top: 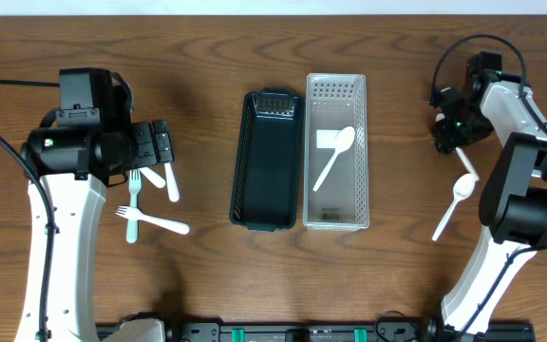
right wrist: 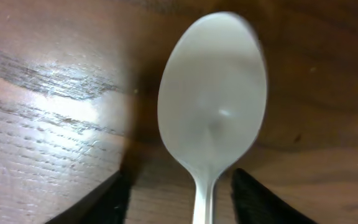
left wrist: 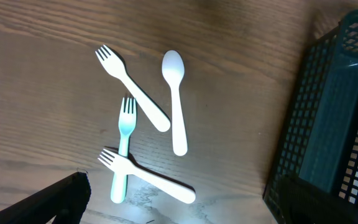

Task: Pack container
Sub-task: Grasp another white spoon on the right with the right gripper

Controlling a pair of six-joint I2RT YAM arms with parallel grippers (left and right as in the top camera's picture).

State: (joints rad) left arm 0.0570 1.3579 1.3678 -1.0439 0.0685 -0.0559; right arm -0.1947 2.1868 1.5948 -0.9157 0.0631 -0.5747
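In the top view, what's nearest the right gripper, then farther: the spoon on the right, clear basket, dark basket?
1. Spoon on the right, beside the right gripper.
2. Clear basket, mid-table.
3. Dark basket, just left of it.

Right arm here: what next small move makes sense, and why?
Probably close the right tool on the white spoon: its open fingers flank the spoon's neck on the table, apparently low enough to grip.

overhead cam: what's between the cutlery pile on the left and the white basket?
The dark mesh basket, next to the white basket; bare tabletop separates it from the cutlery pile. Seen in the overhead view.
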